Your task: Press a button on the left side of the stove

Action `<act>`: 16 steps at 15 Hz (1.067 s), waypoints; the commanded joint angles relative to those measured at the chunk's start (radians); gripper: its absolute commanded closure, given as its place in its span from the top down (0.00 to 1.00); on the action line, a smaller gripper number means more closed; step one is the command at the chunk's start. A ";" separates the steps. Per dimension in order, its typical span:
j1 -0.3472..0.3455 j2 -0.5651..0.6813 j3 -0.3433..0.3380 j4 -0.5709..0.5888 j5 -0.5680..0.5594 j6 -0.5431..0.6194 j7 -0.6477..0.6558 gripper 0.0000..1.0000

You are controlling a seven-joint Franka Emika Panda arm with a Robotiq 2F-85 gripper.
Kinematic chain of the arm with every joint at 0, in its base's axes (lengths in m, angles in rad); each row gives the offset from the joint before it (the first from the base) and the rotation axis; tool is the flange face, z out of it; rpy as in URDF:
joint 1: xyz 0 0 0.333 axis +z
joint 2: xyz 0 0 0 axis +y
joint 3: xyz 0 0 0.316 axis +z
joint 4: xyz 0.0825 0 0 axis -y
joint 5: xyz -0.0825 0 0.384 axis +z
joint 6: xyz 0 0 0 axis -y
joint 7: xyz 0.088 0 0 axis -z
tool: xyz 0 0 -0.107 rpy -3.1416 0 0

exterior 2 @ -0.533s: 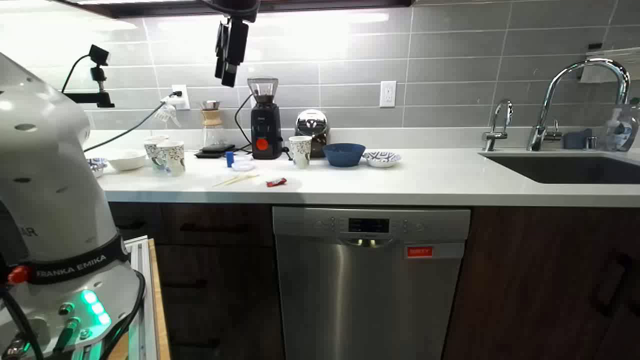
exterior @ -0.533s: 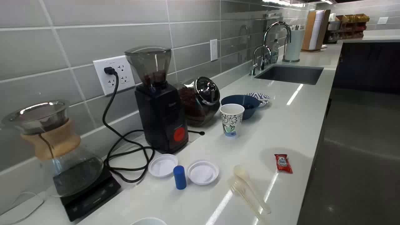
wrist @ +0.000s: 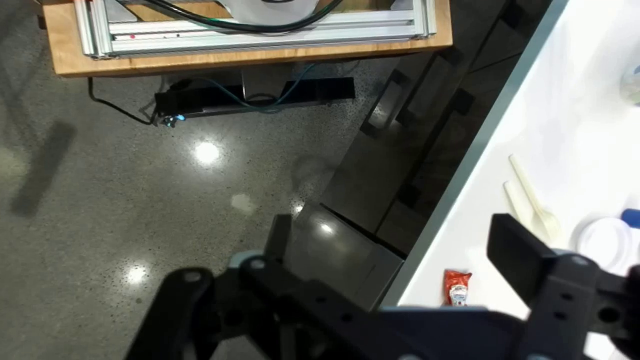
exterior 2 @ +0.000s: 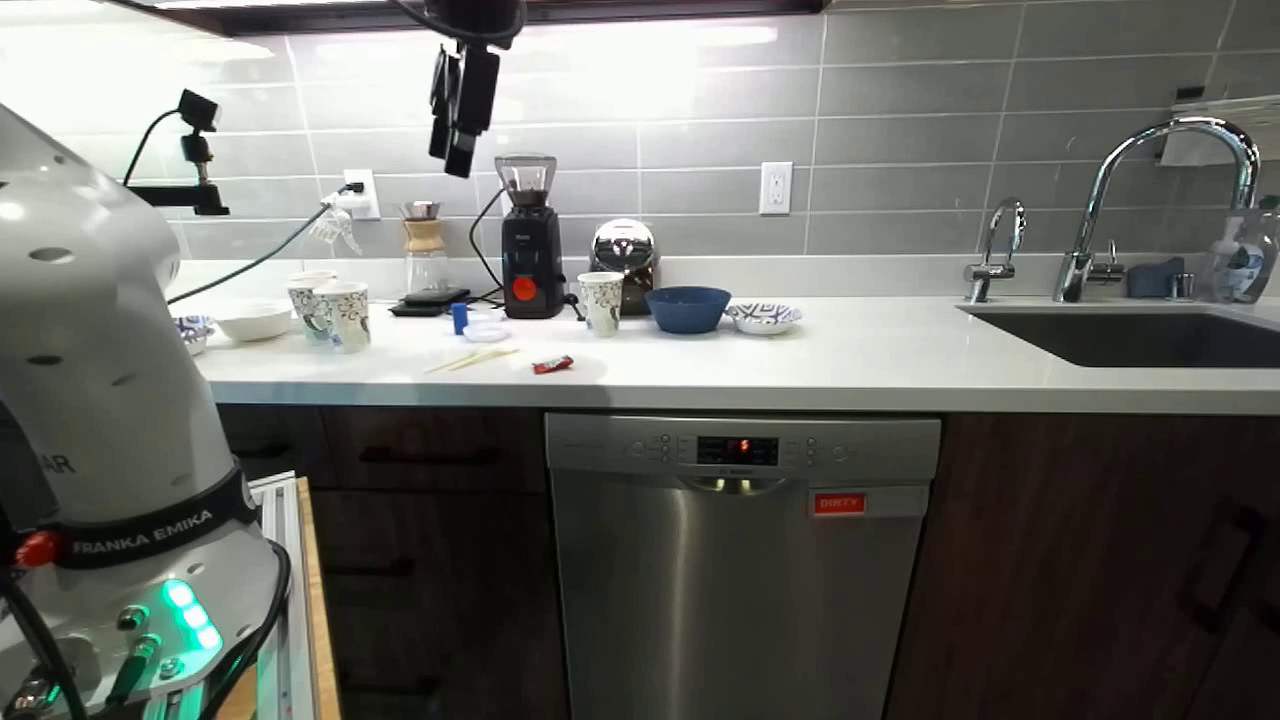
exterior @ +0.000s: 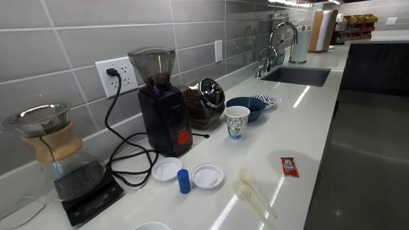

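No stove shows in any view. A steel dishwasher [exterior 2: 745, 590] stands under the counter in an exterior view. Its control panel has small buttons [exterior 2: 664, 447] left of a dark display [exterior 2: 738, 450] with a lit red digit. My gripper [exterior 2: 455, 150] hangs high over the counter, pointing down, well above and left of the dishwasher panel. In the wrist view my gripper [wrist: 392, 220] is open and empty, its fingers wide apart. The dishwasher front [wrist: 330, 245] shows below between the fingers; its buttons cannot be made out there.
The counter [exterior 2: 860, 345] bears a black grinder [exterior: 166, 118], a glass coffee maker [exterior: 76, 172], a paper cup [exterior: 236, 123], a blue bowl [exterior 2: 687, 309], pale cutlery [exterior: 254, 191] and a red packet [exterior: 289, 166]. The counter edge [exterior 2: 700, 398] overhangs the dishwasher. A cabinet [exterior 2: 390, 20] is above my gripper.
My gripper has hardly moved in an exterior view. The dishwasher display was dark and now shows a red digit. The objects on the counter have not moved.
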 commanded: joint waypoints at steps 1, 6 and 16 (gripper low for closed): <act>0.011 0.091 -0.022 -0.019 0.101 0.065 -0.088 1.00; 0.020 0.273 -0.048 -0.064 0.247 0.237 -0.265 1.00; -0.010 0.661 -0.043 -0.077 0.361 0.667 -0.566 1.00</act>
